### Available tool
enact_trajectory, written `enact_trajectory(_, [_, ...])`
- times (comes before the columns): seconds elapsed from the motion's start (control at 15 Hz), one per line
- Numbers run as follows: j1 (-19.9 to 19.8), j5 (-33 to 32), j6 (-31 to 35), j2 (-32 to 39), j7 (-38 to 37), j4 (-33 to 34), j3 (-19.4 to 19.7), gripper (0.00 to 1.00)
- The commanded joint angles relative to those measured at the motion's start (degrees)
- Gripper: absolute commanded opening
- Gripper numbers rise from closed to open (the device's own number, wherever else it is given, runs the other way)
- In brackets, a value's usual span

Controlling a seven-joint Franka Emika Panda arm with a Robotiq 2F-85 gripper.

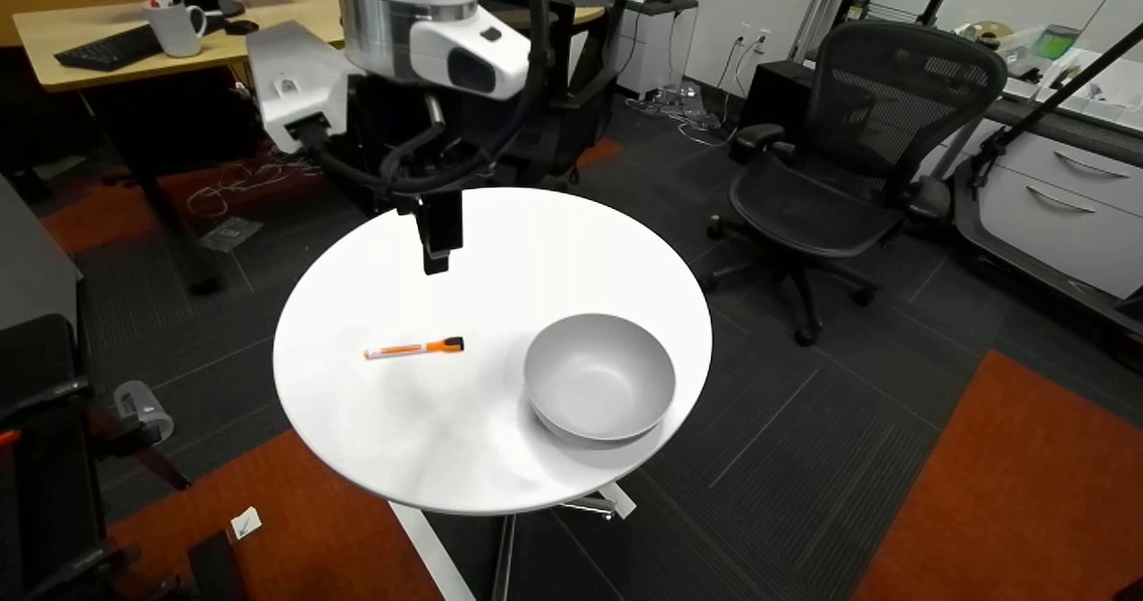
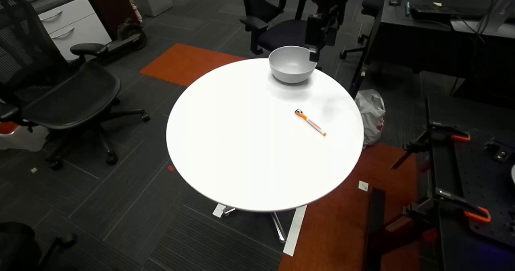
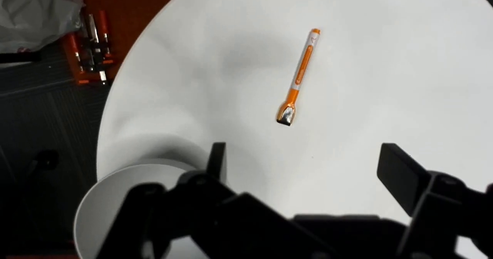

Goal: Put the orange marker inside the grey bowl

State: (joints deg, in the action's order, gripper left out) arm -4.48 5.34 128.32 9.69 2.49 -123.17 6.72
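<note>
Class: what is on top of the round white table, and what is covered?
The orange marker and the grey bowl rest on the round white table. The spot beneath the grey bowl is covered in every view.

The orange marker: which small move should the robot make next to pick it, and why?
Probably lower the open jaws a little toward the orange marker, checking alignment on the way. In an exterior view they hang above the white table; in the wrist view the marker lies beyond their tips, roughly in line with the gap, which looks wide enough to straddle it.
</note>
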Motion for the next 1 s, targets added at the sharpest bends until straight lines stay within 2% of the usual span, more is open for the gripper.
enact_trajectory(0.0, [0.6,0.3,0.2,4.9,-6.2,3.1,-1.4,1.00])
enact_trajectory(0.4, [2.3,1.3,6.7,9.5,-14.2,1.9,-2.8,1.00])
enact_trajectory(0.93, [2.6,8.3,14.1,16.5,-22.5,1.7,-2.9,1.00])
